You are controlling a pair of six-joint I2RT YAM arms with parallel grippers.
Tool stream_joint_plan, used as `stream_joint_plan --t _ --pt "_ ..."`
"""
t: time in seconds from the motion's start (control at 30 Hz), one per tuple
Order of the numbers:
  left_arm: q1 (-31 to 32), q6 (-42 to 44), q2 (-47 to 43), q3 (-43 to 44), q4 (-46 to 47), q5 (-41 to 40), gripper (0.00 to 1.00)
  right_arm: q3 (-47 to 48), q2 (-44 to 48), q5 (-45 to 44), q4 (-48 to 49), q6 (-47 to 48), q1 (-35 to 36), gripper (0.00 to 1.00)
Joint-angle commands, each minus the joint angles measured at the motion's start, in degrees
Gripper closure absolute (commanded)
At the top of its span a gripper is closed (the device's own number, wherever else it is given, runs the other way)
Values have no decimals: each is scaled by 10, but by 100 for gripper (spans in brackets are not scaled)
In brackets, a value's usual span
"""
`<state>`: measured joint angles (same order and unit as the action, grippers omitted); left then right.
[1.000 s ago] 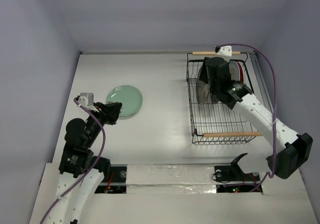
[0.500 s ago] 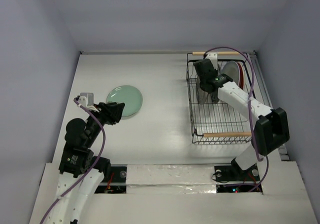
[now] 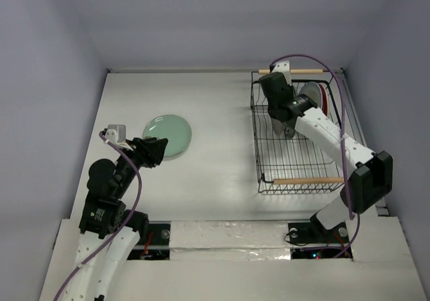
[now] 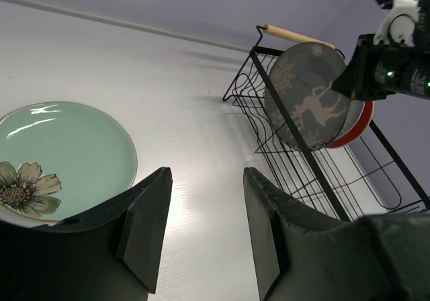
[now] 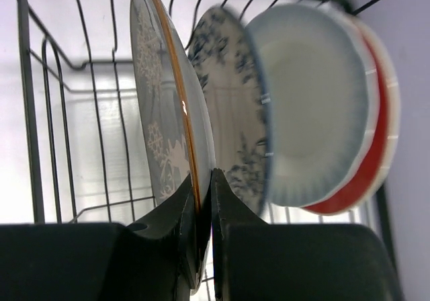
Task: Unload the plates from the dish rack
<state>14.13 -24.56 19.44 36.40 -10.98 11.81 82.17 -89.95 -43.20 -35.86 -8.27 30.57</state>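
Plastic, matt and black, forms the left hand (image 4: 205, 227), whose two blunt fingers stand apart with nothing between them, hovering over the white surface (image 3: 215, 113) just beside the mint green plate (image 4: 60, 156). That plate lies flat on the surface, round and glossy, with a pale flower painted near its edge and a thin darker rim. Well to the right stands the dish rack (image 3: 295, 160), a rectangular basket of thin black wire with a round light wooden handle (image 3: 312, 180) at its near end and another at its far end. Four plates stand on edge in the far part of the rack, close together. The leftmost is the grey plate (image 5: 164, 113), dull in finish, with pale deer and leaf shapes and an orange-gold rim line; the right hand (image 5: 203, 183) is clamped on its rim, one finger on each face. Next comes the white plate (image 5: 232, 126) with dark blue sprigs, then the plain pale plate (image 5: 312, 106) with a fluted border, then the red plate (image 5: 383, 133), of which only the outer edge shows.
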Motion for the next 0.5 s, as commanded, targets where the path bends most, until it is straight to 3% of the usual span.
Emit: stream_joint_plan --t 0.0,0.17,0.3,0.47 --pt "-2 0 2 -2 25 5 56 72 71 -87 34 33 11 100" --pt "-2 0 1 -2 25 6 54 100 134 -116 47 26 34 100" --pt "-8 0 0 -2 26 6 52 105 188 -59 90 4 80 100" --pt "-8 0 -1 -1 25 2 50 70 195 173 220 -106 108 100"
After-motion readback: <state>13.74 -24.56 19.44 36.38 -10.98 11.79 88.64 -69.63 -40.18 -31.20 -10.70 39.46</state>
